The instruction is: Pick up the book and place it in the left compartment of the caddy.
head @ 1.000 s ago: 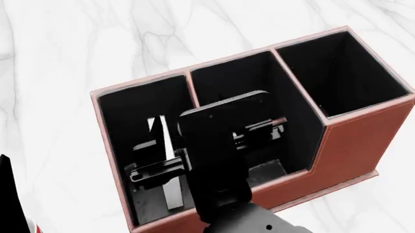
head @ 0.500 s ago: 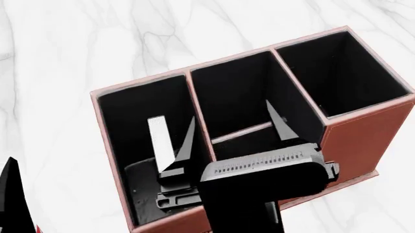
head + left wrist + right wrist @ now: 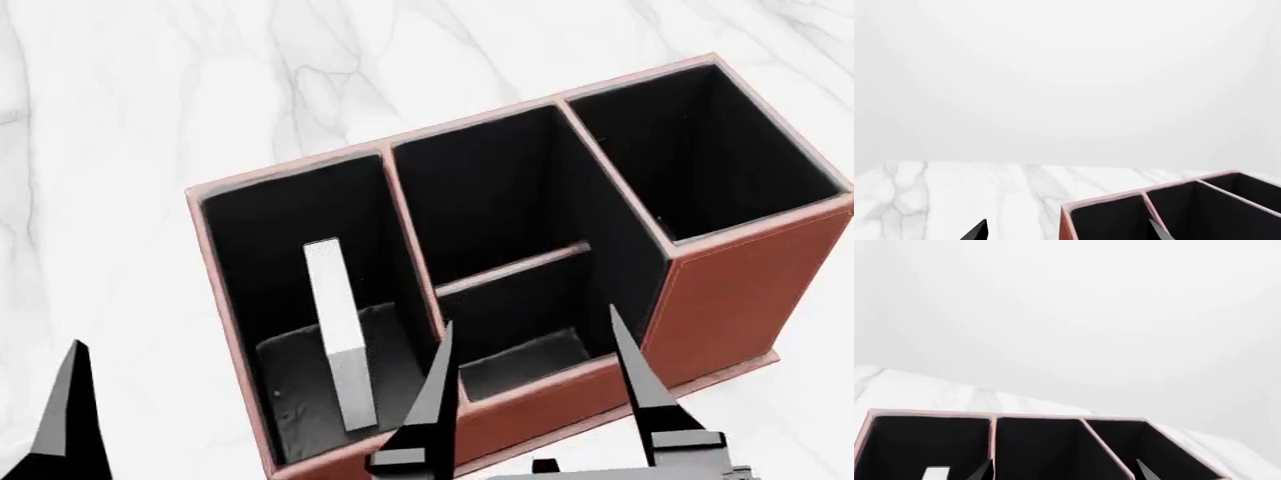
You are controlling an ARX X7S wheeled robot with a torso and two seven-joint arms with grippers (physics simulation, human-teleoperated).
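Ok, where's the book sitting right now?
In the head view, the book stands on edge inside the left compartment of the caddy, apart from the open right end effector near the front wall.

No words, numbers, brand marks or signs can be read in any of the views. The caddy [image 3: 747,290] has plain reddish-brown walls with pale trim and bare black lining, with no label or stamp on them. The book [image 3: 334,330] shows only its blank white page edge; its cover cannot be seen well enough to tell whether it carries a title. The marble table [image 3: 134,120] has only grey veining.
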